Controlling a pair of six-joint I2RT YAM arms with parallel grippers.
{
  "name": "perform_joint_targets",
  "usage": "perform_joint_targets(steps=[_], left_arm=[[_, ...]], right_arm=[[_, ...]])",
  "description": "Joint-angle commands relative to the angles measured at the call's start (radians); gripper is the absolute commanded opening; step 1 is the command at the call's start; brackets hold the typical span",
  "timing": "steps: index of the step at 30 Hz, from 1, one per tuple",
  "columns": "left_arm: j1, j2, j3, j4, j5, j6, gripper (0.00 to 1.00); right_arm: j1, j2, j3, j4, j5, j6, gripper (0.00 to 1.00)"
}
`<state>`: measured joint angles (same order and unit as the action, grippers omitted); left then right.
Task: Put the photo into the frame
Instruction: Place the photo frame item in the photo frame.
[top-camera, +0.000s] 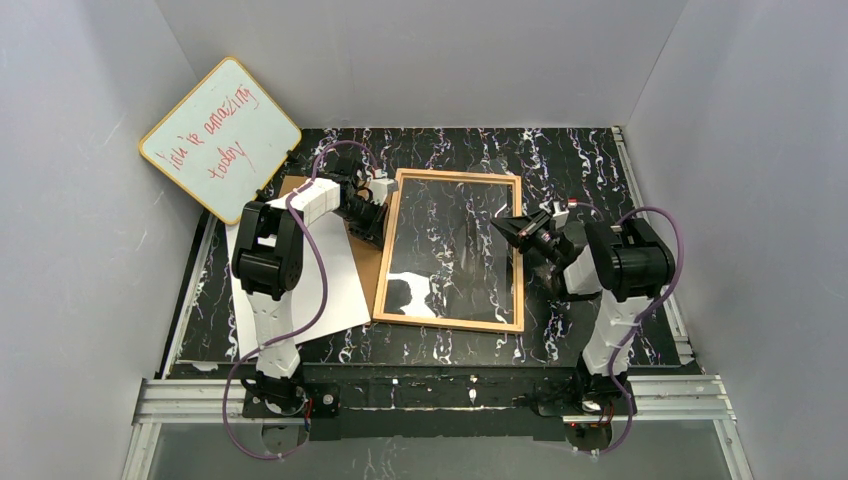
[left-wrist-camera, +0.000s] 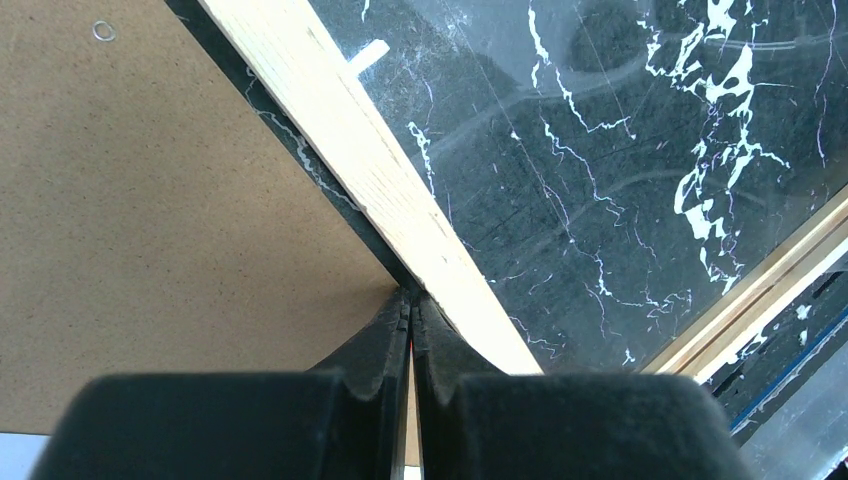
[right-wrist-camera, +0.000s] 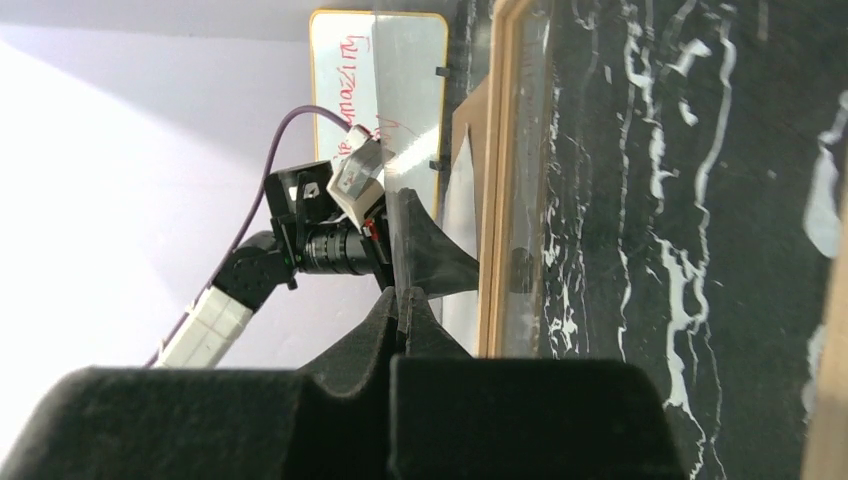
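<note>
From above, the thin light-wood picture frame with a clear pane (top-camera: 455, 176) lay flat mid-table. The photo, a large paper sheet lying white side up (top-camera: 340, 290), rested just left of it, partly over a flat brown backing board (top-camera: 366, 268). The left gripper (top-camera: 378, 225) and right gripper (top-camera: 499, 226) flanked the frame.

The left wrist view showed fingers clenched on nothing, tips at the frame's rail. The right wrist view showed fingers clenched on the edge of the clear pane, lifting it.

The sheet looked light, floppy and slick, so a free edge seemed the best hold.
</note>
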<state>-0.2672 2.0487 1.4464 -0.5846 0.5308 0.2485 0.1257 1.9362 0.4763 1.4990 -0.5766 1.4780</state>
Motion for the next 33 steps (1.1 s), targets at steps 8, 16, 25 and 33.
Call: perform_joint_targets(steps=[8, 16, 25, 33], left_arm=[[-0.022, 0.008, -0.028, -0.035, 0.011, 0.024, 0.00], [-0.020, 0.000, -0.034, -0.038, 0.013, 0.029, 0.00], [-0.021, -0.008, -0.040, -0.037, 0.019, 0.032, 0.00], [-0.020, -0.010, -0.046, -0.038, 0.013, 0.037, 0.00]], right_arm=[[0.055, -0.088, 0.080, 0.223, -0.002, 0.062, 0.01], [0.072, -0.117, 0.093, 0.229, 0.007, 0.083, 0.01], [0.081, -0.116, 0.107, 0.215, 0.013, 0.084, 0.01], [0.078, -0.109, 0.074, 0.169, 0.000, 0.040, 0.01]])
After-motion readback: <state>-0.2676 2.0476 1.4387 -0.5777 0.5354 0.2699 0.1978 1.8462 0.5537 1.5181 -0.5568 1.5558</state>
